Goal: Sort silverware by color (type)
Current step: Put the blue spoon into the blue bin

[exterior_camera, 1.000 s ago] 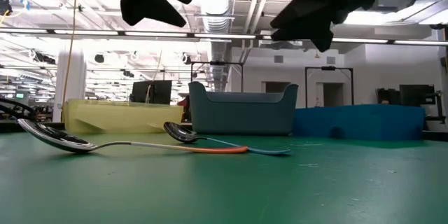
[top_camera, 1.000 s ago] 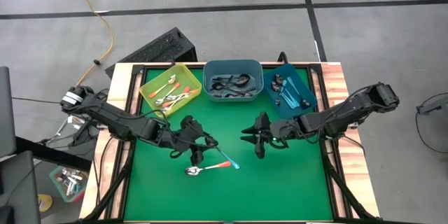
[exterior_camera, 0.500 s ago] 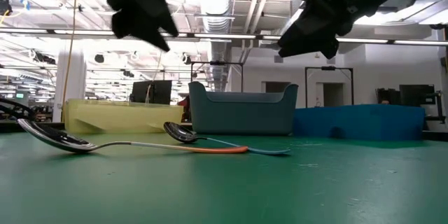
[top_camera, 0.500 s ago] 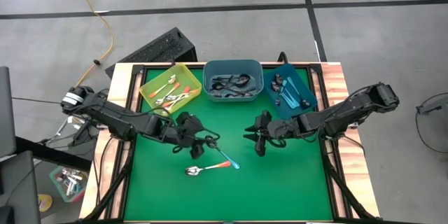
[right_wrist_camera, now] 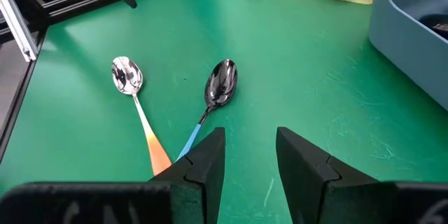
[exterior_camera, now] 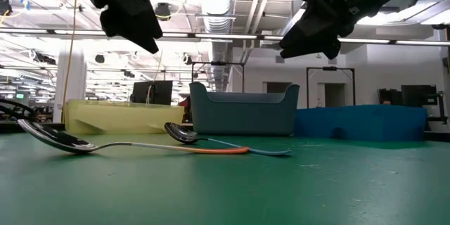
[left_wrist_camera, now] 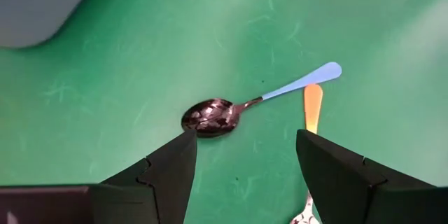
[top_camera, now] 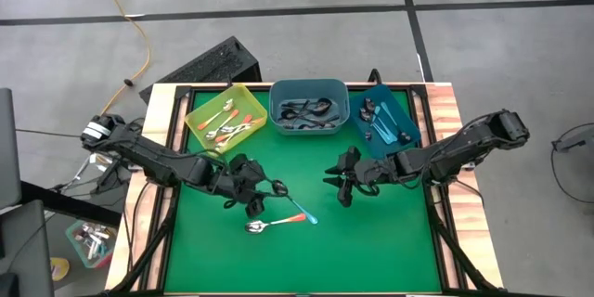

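Left gripper [top_camera: 263,197] hangs jaws wide apart over the shiny blue-handled spoon [left_wrist_camera: 255,102] crossing the orange-handled spoon [right_wrist_camera: 142,121], right gripper [top_camera: 340,188] nearby, jaws slightly apart, empty.

L gripper [left_wrist_camera: 245,161] hangs over the green mat [left_wrist_camera: 105,77], dark fingers [left_wrist_camera: 164,171] spread wide w/ nothing between them. Just past the tips lies a blue-handled spoon [left_wrist_camera: 241,106], bowl up & shiny. An orange-handled spoon [left_wrist_camera: 311,122] lies beside it, handle end near the blue handle's end, bowl mostly hidden behind the finger. Corner of a grey-blue bin [left_wrist_camera: 35,3] at mat's edge.
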